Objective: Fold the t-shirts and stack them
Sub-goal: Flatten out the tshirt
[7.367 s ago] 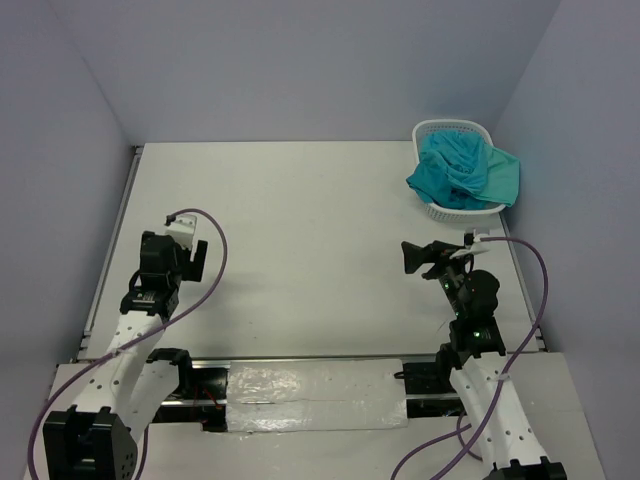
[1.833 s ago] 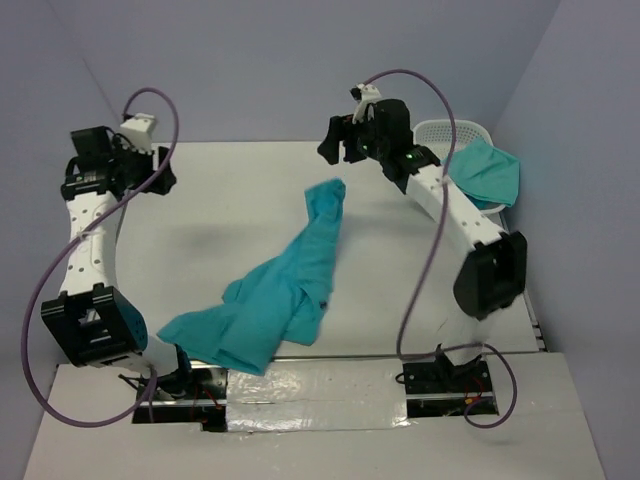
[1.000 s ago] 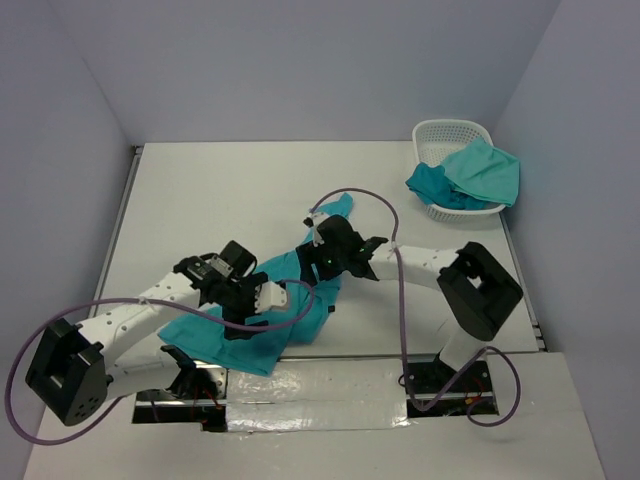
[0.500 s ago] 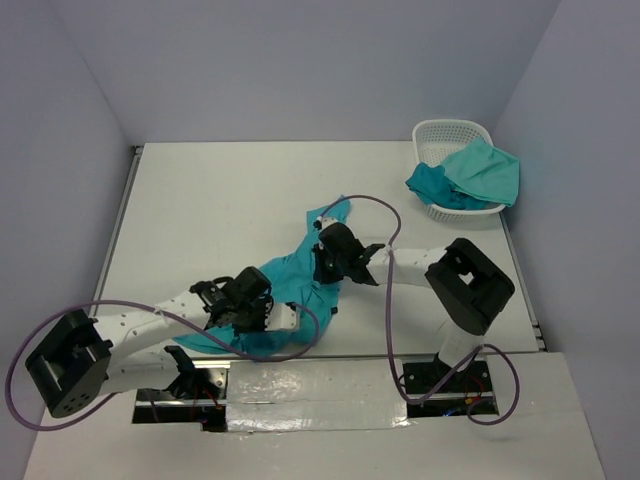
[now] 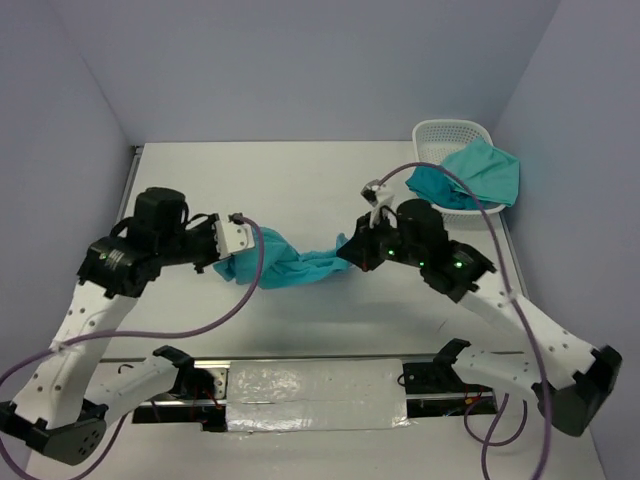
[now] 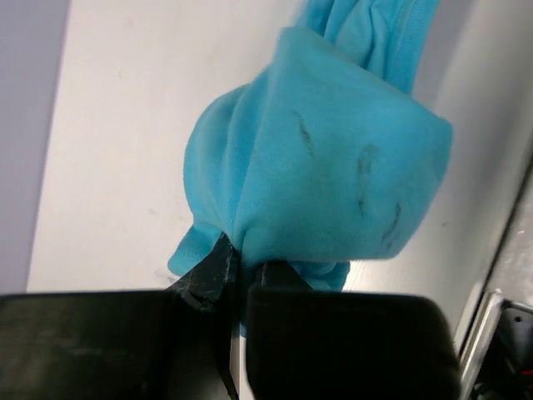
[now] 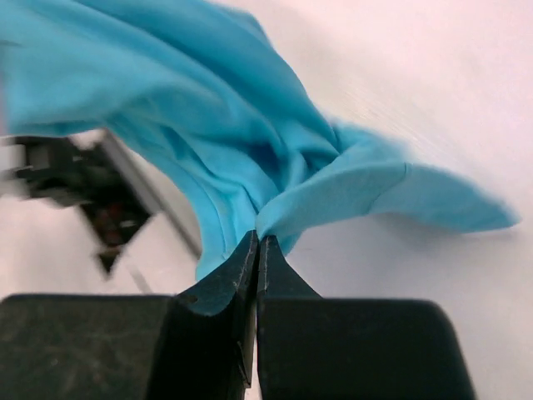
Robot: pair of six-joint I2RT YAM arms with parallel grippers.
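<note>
Left gripper [image 5: 218, 252] clenched on t-shirt [image 5: 295, 266] bunch, right gripper [image 5: 352, 256] pinching other end. Cloth twisted between. Advice: pull apart gently, untwist, lay flat on table [image 5: 300, 185].

Plain turquoise t-shirt [image 5: 298, 266] with faint dark marks; white table [image 5: 280, 190]; white lattice basket [image 5: 450, 127] holding teal and turquoise shirts [image 5: 485, 172].

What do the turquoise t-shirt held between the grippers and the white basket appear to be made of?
The turquoise t-shirt looks like soft matte knit fabric, perhaps cotton: it bunches and drapes in folds. The white latticed basket seems rigid moulded plastic, judging by its slotted wall.
</note>
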